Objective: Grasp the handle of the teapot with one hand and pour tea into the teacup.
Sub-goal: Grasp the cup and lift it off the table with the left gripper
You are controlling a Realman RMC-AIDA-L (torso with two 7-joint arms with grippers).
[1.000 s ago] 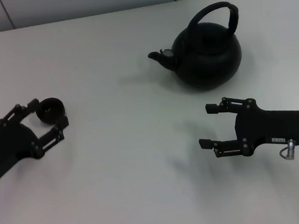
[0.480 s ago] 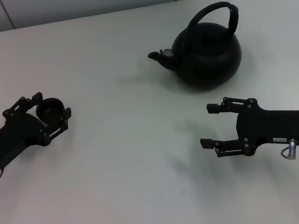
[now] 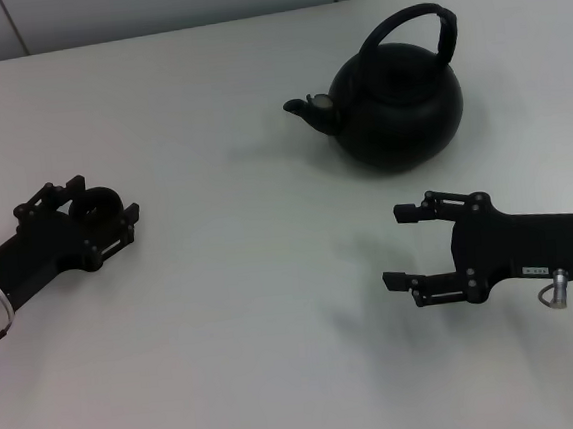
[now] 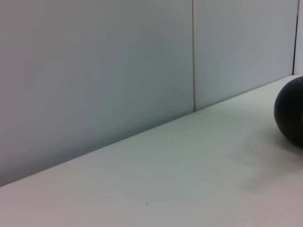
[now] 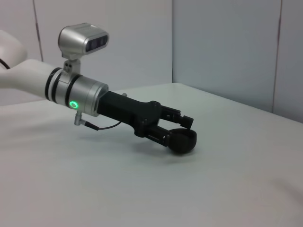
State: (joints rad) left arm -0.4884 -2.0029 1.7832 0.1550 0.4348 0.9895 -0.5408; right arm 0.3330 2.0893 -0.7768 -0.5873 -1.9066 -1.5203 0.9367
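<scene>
The left gripper [image 3: 94, 213] is covering part of the teacup [image 3: 98, 201] in the head view, leaving its rim and dark inside showing. In the left wrist view, the frame edge is cutting off the teapot [image 4: 292, 113], showing only a curved slice of its body.

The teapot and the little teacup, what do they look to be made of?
The teapot looks like cast iron or dark-coated metal: matte black, with only dull highlights on its round body, though the look alone cannot rule out ceramic. Its arched handle has the same dull black finish. The teacup, set between the left gripper's fingers, is dark and slightly glossier, possibly glazed ceramic.
</scene>
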